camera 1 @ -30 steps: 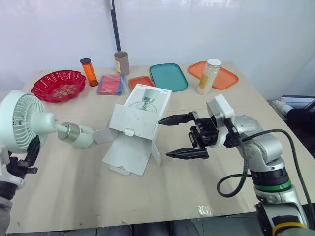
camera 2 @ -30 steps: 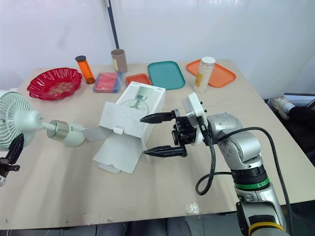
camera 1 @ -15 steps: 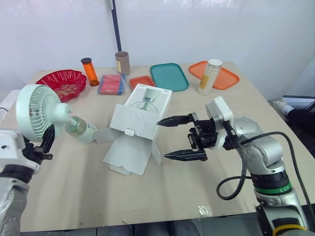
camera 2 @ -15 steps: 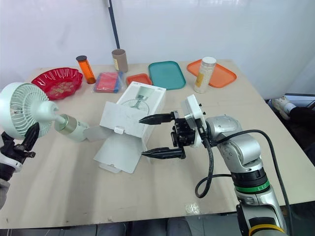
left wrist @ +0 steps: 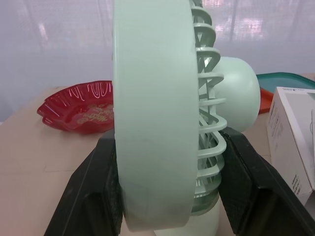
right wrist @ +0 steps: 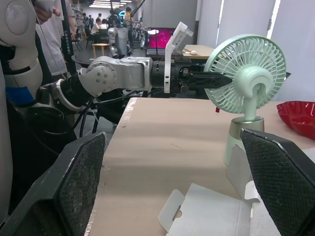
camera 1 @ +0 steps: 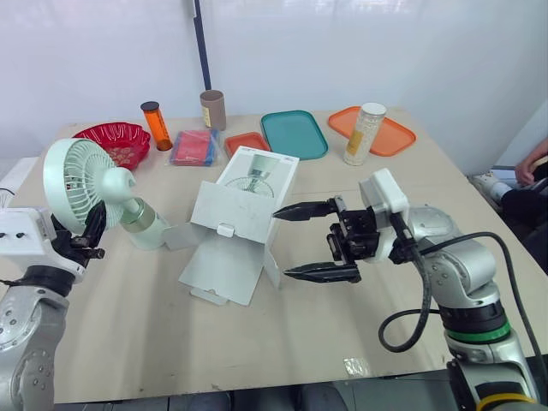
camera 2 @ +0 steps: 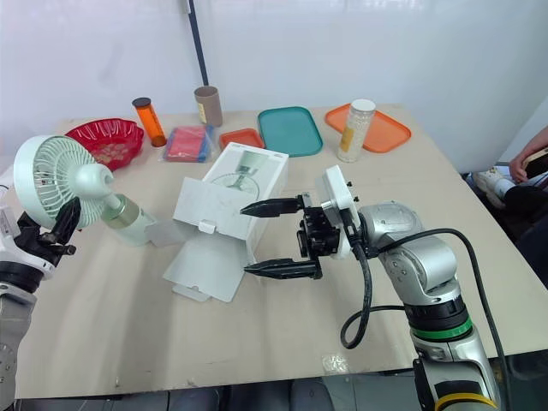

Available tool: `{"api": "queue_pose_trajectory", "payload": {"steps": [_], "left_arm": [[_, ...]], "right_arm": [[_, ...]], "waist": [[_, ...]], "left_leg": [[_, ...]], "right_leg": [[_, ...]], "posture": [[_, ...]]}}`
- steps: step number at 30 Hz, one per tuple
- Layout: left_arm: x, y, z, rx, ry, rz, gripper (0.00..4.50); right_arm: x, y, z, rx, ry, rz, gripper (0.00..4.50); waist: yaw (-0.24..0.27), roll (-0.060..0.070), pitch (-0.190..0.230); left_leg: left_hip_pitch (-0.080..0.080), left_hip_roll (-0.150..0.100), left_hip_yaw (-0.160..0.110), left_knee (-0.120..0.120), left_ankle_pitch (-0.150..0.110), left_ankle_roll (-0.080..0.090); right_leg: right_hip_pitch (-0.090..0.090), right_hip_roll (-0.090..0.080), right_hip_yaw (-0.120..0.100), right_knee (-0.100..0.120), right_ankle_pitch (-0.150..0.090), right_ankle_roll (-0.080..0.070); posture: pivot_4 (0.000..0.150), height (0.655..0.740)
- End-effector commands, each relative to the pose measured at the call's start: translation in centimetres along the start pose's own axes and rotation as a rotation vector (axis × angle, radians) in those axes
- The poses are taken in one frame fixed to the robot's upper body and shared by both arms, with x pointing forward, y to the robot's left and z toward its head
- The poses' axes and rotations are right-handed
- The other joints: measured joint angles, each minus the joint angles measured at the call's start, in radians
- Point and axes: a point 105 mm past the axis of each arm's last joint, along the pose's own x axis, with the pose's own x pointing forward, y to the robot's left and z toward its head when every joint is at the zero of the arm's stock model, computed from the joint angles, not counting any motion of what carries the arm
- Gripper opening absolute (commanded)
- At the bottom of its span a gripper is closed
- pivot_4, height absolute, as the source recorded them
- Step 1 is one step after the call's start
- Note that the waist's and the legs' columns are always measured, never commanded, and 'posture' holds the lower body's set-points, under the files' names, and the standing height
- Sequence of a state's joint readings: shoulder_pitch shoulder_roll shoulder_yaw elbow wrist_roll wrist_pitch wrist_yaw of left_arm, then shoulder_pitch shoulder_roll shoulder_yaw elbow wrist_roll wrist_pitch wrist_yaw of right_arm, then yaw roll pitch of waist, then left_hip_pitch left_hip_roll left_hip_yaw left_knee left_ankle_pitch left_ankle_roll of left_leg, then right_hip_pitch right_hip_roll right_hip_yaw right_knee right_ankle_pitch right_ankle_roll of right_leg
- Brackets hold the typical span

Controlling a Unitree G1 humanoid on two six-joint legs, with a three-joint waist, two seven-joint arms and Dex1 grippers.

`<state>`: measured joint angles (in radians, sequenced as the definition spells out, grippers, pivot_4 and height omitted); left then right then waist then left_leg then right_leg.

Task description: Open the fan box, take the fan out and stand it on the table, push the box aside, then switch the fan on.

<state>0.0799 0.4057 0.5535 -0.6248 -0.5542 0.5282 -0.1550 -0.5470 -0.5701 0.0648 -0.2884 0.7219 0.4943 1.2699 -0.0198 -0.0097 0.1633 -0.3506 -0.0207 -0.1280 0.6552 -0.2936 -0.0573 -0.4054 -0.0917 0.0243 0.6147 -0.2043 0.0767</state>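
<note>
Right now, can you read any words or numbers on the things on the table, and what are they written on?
No text here can be read for certain.
fan box: a picture of the fan on top and tiny print on its side, too small to read.
fan: no writing to be seen.
tall white canister: no label that can be made out.
</note>
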Motion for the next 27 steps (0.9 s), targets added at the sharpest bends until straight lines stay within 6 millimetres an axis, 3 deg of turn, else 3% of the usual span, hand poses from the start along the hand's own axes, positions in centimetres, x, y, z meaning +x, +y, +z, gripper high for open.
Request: {"api": "queue_pose_trajectory", "payload": {"steps": [1, 6, 8, 18, 22, 25, 27], "left_arm": [[0.3, 1.1, -1.1, -0.032, 0.053, 0.049, 2.62], [0.5, 1.1, -1.0, -0.030, 0.046, 0.052, 4.05], [0.6, 1.0, -0.9, -0.029, 0.043, 0.048, 4.39], [0.1, 1.7, 0.4, 0.001, 0.005, 0.075, 4.39], [-1.6, 2.0, 2.1, 0.041, -0.029, 0.029, 4.39], [-3.5, 2.7, 4.3, 0.055, -0.083, -0.010, 4.39], [-4.4, 2.0, 6.5, 0.039, -0.144, -0.099, 4.39]], "right_arm": [[-0.3, 0.3, 0.9, -0.041, -0.011, 0.000, 4.50], [-0.3, 0.3, 0.9, -0.043, -0.011, 0.000, 4.50], [-0.3, 0.3, 0.9, -0.043, -0.010, 0.000, 4.50], [-0.3, 0.4, 0.7, -0.045, -0.007, 0.002, 4.50], [-0.5, 0.2, 0.7, -0.047, -0.006, -0.002, 4.50], [-0.6, 0.2, 0.8, -0.047, -0.005, -0.002, 4.50], [-0.7, 0.1, 0.8, -0.046, -0.003, -0.005, 4.50]], "waist": [[0.000, 0.000, 0.000], [0.000, 0.000, 0.000], [-0.002, -0.001, 0.000], [-0.003, -0.005, 0.003], [-0.004, -0.005, 0.003], [-0.004, -0.005, 0.003], [-0.005, -0.005, 0.003]], "left_leg": [[0.000, 0.000, 0.000, 0.000, 0.000, 0.000], [0.000, 0.000, 0.000, 0.000, 0.000, 0.000], [0.000, 0.000, 0.000, 0.000, 0.000, 0.000], [-0.002, 0.000, 0.000, 0.000, 0.000, 0.000], [-0.002, 0.000, 0.000, 0.000, 0.000, 0.000], [-0.002, 0.000, 0.000, 0.000, 0.000, 0.000], [-0.003, 0.000, 0.000, 0.000, 0.000, 0.000]], "right_leg": [[0.000, 0.000, 0.000, 0.000, 0.000, 0.000], [0.000, 0.000, 0.000, 0.000, 0.000, 0.000], [0.000, 0.000, 0.000, 0.000, 0.000, 0.000], [-0.002, 0.000, 0.000, 0.000, 0.000, 0.000], [-0.002, 0.000, 0.000, 0.000, 0.000, 0.000], [-0.003, 0.000, 0.000, 0.000, 0.000, 0.000], [-0.003, 0.000, 0.000, 0.000, 0.000, 0.000]], "posture": [[0.150, 0.7384], [0.150, 0.7384], [0.150, 0.7384], [0.150, 0.7384], [0.150, 0.7384], [0.150, 0.7384], [0.150, 0.7384]]}}
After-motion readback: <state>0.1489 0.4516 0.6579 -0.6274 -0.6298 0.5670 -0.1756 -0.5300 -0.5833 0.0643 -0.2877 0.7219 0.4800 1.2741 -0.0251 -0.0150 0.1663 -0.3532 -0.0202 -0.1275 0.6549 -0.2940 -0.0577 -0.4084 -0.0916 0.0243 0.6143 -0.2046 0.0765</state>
